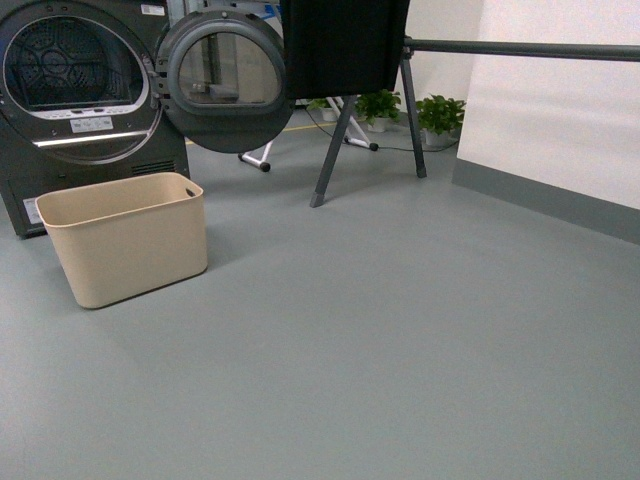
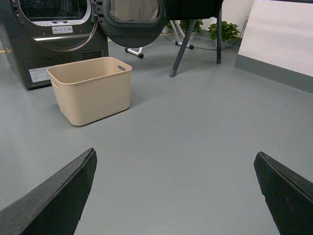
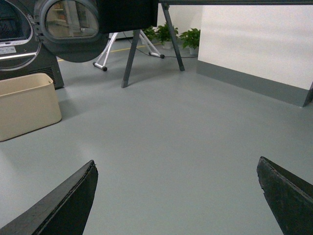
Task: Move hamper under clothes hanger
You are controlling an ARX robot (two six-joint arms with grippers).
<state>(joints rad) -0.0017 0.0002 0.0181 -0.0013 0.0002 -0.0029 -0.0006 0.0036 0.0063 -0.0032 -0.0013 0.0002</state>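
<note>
Indoors, grey floor point(image 1: 400, 350), hamper point(image 1: 125, 240) before open dryer point(image 1: 100, 150), clothes hanger point(image 1: 520, 48) beside white wall point(image 1: 560, 100), left hand point(image 2: 174, 152) and right hand point(image 3: 176, 160) spread.

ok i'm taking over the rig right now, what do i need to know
Left gripper: open, empty.
Right gripper: open, empty.
Hamper: on the floor in front of the dryer, left of the clothes hanger, not under its bar.
Done: nothing visible yet; neither gripper touches the hamper.
Left: take the hamper, likely by its rim or handle slots, and set it under the bar.
</note>
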